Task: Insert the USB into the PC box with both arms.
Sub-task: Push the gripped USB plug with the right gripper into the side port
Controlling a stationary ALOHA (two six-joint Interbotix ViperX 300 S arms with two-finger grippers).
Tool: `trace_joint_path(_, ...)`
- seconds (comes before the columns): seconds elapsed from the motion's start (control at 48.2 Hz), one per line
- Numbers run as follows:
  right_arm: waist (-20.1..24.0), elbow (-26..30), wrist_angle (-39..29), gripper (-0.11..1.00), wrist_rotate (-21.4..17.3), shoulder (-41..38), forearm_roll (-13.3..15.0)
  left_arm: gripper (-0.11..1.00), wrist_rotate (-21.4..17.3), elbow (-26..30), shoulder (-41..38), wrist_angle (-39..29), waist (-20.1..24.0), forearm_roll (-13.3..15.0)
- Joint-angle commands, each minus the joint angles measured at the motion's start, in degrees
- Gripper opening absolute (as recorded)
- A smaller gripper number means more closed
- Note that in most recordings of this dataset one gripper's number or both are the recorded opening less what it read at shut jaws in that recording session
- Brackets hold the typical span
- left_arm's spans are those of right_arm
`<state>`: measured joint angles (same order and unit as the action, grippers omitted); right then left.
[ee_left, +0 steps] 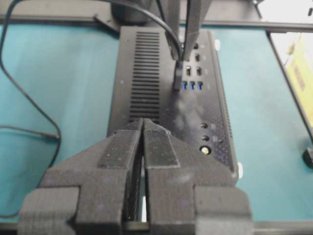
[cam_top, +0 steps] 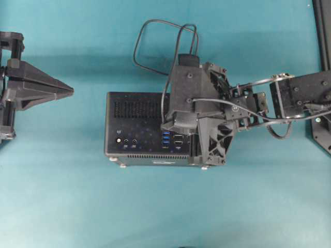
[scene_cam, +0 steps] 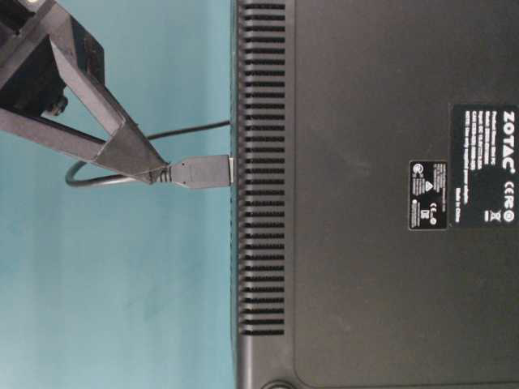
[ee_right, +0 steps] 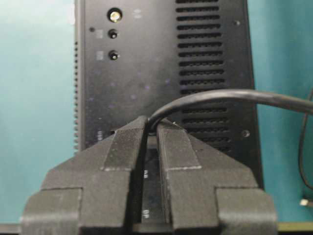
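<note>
USB plug (ee_left: 178, 78) seemingly touching PC box (ee_left: 146, 73) beside blue sockets (ee_left: 191, 85)

brightness: pretty even and bright across all four views, the teal table (cam_top: 62, 196) reads clean with no dark corners
shadows: soft ones only, a faint darker band under the PC box (cam_top: 150, 129) along its lower edge in the overhead view
glare: washed-out white patch top right in the left wrist view, plus a dull sheen on the box's top panel there
focus: both wrist views have the near fingers big and soft; the box label in the table-level view is sharp enough to read
noise: speckly purple dots on black surfaces
blur: no motion smear anywhere
</note>
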<state>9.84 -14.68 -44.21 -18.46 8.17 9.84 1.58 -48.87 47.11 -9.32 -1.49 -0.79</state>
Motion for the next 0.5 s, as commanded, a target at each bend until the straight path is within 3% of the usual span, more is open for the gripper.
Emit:
trace_joint_path(0.0, 0.7, -0.5, -0.4, 0.08, -0.7, -0.7, -0.5, 0.00, 0.1, 0.9, 0.0, 0.5, -0.1, -0.2)
trace_joint_path(0.477, -2.1, -1.1, -1.0, 0.08, -0.6, -1.1, 1.8, 0.00, 0.1, 1.1, 0.0, 0.5, -0.1, -0.2)
